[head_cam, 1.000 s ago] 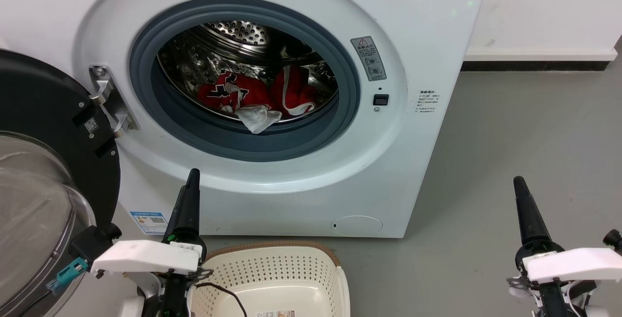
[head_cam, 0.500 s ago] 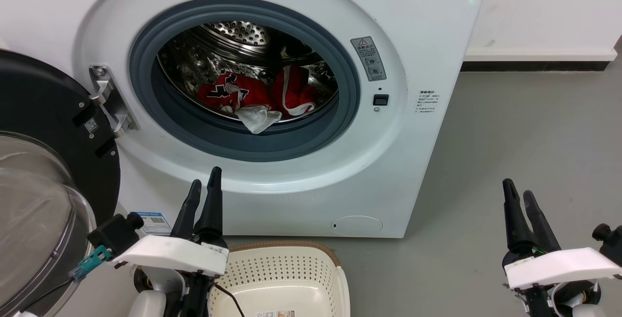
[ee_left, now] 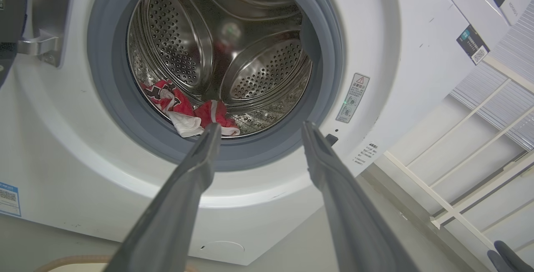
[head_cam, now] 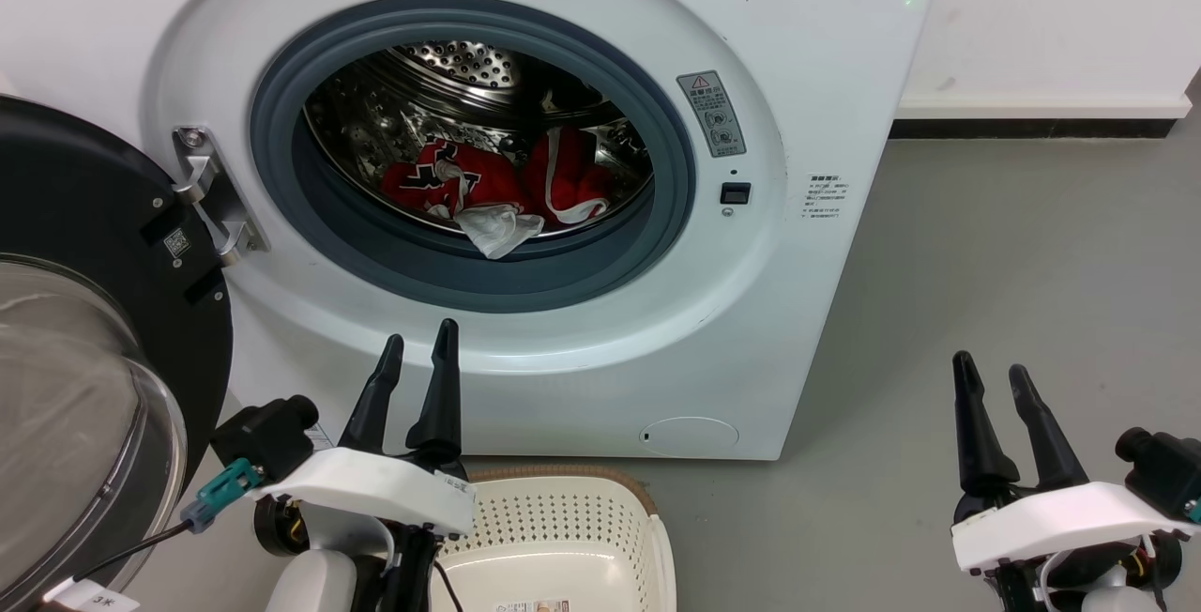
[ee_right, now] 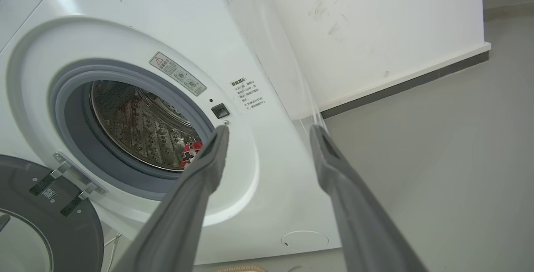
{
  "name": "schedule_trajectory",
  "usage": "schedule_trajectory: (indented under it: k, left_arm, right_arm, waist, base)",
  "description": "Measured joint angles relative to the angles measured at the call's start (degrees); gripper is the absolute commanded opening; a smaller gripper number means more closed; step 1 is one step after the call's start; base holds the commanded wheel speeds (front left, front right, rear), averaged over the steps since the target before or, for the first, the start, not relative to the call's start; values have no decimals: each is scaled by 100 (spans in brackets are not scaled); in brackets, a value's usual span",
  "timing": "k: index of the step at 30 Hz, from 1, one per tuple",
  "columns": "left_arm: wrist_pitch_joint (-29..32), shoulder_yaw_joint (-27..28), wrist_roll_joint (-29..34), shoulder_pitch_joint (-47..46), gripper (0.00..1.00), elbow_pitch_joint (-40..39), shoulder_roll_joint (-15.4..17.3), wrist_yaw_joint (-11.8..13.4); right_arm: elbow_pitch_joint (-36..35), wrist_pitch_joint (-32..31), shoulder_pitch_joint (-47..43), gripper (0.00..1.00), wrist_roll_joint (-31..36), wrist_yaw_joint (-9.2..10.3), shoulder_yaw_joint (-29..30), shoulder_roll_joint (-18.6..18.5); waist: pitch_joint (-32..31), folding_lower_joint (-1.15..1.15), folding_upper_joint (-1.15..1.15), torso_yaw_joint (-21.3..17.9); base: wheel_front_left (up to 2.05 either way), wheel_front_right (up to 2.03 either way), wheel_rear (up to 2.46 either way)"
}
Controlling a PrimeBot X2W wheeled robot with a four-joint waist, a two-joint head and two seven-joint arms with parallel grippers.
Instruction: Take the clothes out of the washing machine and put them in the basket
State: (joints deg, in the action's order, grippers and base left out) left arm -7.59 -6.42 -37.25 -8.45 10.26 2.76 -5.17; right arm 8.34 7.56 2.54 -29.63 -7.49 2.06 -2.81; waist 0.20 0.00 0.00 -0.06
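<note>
Two grippers are sitting nearest the camera, both with fingers spread apart and holding nothing. The left gripper (head_cam: pixel 421 332) is pointing up at the lower front of the washing machine (head_cam: pixel 826 49), while the right gripper (head_cam: pixel 988 363) is hanging well off to the side over the grey floor (head_cam: pixel 985 246). Just beside the left gripper, the basket (head_cam: pixel 563 513) is standing close to the washer's foot, showing no clothes in the part in view. The round door (head_cam: pixel 94 190) is standing swung open on the left. Farther in, past the grey rubber ring (head_cam: pixel 657 246), the clothes (head_cam: pixel 488 182) are lying bunched at the bottom of the drum (head_cam: pixel 450 63), with a small white cloth (head_cam: pixel 494 229) drooping toward the ring. The task looks to be only beginning, with the first reach into the drum in hand. The next move is calling for the left gripper to rise over the ring and close on the nearest fold.
</note>
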Motion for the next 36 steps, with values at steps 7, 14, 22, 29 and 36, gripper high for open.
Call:
schedule_trajectory:
  k: [7,14,22,29,36]
  left_arm:
    - [-113,-80,508,-31,100,46,1,67]
    - [-227,-153,1011,-35,100,113,1,98]
    - [-328,-237,1449,-73,100,162,2,142]
    - [-421,-313,1790,-99,100,207,3,186]
    - [-505,-382,2108,-130,100,276,3,210]
  right_arm:
    - [97,105,-21,100,579,0,7,-1]
    - [132,240,-23,100,1163,0,7,-1]
    - [200,336,-23,100,1652,0,14,-1]
    - [270,426,-20,100,2039,-1,19,-1]
    - [322,504,-11,100,2371,-1,22,-1]
  waist:
    - [-7,0,0,7]
    - [-11,0,0,12]
    - [0,0,0,25]
    - [-9,0,0,25]
    - [-8,0,0,22]
  base:
    - [0,0,0]
    - [0,0,0]
    - [0,0,0]
    - [0,0,0]
    - [0,0,0]
